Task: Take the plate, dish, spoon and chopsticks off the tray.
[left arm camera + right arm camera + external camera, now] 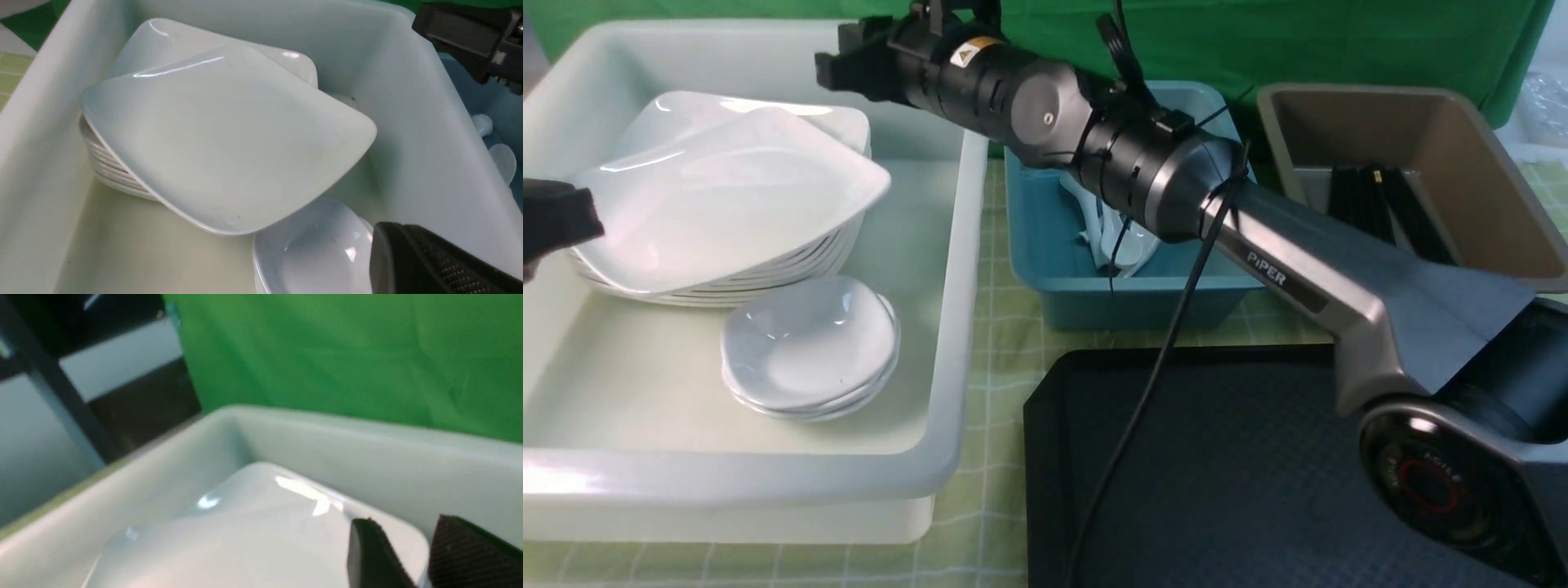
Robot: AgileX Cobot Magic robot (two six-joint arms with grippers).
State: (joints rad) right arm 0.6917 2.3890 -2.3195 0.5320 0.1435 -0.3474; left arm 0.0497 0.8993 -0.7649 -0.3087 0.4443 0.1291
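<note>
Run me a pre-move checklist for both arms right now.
1. Top plate seated squarely on its stack: not ok, it lies turned across the plates below.
2. Right claw free of the plate: ok, jaws apart with nothing between them.
3. Left claw empty: ok, shut, holding nothing.
4. Tray cleared: cannot tell; no tableware on the part in view, but the right arm hides some of it.
5. Chopsticks put away: ok, in the brown tub.
6. Spoon put away: ok, in the teal tub.
</note>
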